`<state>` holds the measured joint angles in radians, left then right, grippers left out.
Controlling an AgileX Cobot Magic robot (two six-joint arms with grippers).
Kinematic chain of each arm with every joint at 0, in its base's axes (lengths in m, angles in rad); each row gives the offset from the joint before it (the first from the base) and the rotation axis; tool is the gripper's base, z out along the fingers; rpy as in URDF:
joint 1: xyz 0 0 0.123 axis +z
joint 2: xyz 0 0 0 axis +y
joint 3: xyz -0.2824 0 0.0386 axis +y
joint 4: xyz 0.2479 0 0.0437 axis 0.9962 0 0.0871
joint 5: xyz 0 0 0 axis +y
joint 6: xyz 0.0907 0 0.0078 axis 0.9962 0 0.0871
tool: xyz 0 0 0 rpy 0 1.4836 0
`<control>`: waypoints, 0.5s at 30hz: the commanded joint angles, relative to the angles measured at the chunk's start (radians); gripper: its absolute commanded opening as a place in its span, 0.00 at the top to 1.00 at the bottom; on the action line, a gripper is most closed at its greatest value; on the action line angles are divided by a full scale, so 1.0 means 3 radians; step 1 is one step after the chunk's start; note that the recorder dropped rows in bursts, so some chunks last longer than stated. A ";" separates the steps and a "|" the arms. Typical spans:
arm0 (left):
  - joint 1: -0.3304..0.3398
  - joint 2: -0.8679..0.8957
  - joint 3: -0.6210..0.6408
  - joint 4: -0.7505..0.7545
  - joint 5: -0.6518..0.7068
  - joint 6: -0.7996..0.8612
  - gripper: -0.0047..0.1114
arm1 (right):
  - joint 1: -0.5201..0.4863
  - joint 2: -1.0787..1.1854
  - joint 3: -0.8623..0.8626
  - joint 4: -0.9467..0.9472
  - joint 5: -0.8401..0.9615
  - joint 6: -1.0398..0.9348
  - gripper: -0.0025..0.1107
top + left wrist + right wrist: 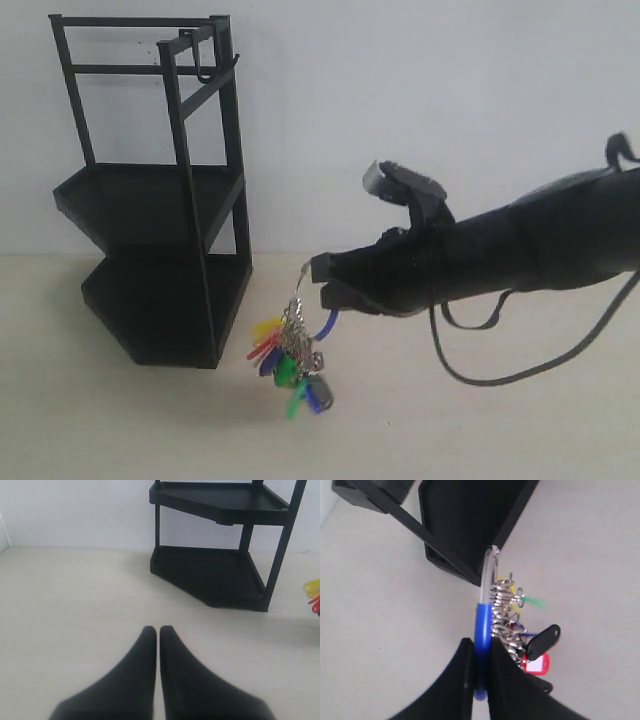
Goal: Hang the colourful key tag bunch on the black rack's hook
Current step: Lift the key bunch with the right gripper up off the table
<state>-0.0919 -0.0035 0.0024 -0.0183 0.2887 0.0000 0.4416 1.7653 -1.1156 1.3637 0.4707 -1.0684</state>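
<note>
My right end effector [320, 283] pinches the colourful key tag bunch [290, 352] near the black rack [140, 200]; my left end effector [158, 630] is pressed together.

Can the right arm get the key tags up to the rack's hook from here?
Probably yes. The right tool holds the colourful plastic key tag bunch, and open air lies between it and the thin black hook high on the tall black metal rack.
</note>
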 commanded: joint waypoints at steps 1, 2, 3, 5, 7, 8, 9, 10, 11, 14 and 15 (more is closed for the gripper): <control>0.0007 0.0012 -0.0008 0.0002 -0.0011 0.0000 0.92 | -0.0012 -0.0503 -0.0020 -0.0634 -0.0261 0.0292 0.98; 0.0007 0.0012 -0.0008 0.0002 -0.0011 0.0000 0.92 | -0.0012 -0.0598 -0.0020 -0.0746 -0.0359 0.0440 0.98; 0.0007 0.0012 -0.0008 0.0002 -0.0011 0.0000 0.92 | -0.0012 -0.0663 -0.0020 -0.0817 -0.0400 0.0574 0.98; 0.0007 0.0012 -0.0008 0.0002 -0.0011 0.0000 0.92 | 0.0001 -0.0777 -0.0046 -0.0842 -0.0134 0.0568 0.98; 0.0007 0.0012 -0.0008 0.0002 -0.0011 0.0000 0.92 | 0.0029 -0.0853 -0.0101 -0.1018 0.0221 0.0180 0.98; 0.0007 0.0012 -0.0008 0.0002 -0.0011 0.0000 0.92 | 0.0029 -0.0907 -0.0117 -0.1243 0.0201 0.0259 0.98; 0.0007 0.0012 -0.0008 0.0002 -0.0011 0.0000 0.92 | 0.0014 -0.0971 -0.0118 -0.1447 0.0047 0.0544 0.98; 0.0007 0.0012 -0.0008 0.0002 -0.0011 0.0000 0.92 | -0.0011 -0.1027 -0.0098 -0.1706 -0.0221 0.1118 0.98; 0.0007 0.0012 -0.0008 0.0002 -0.0011 0.0000 0.92 | -0.0040 -0.1060 -0.0081 -0.1899 -0.0419 0.1664 0.98; 0.0007 0.0012 -0.0008 0.0002 -0.0011 0.0000 0.92 | 0.0045 -0.1083 -0.0119 -0.2032 -0.0268 0.1454 0.98; 0.0007 0.0012 -0.0008 0.0002 -0.0011 0.0000 0.92 | 0.0087 -0.1083 -0.0139 -0.2095 -0.0138 0.1169 0.98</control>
<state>-0.0919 -0.0035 0.0024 -0.0183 0.2887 0.0000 0.4423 1.4575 -1.1399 0.7951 0.3773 -0.6391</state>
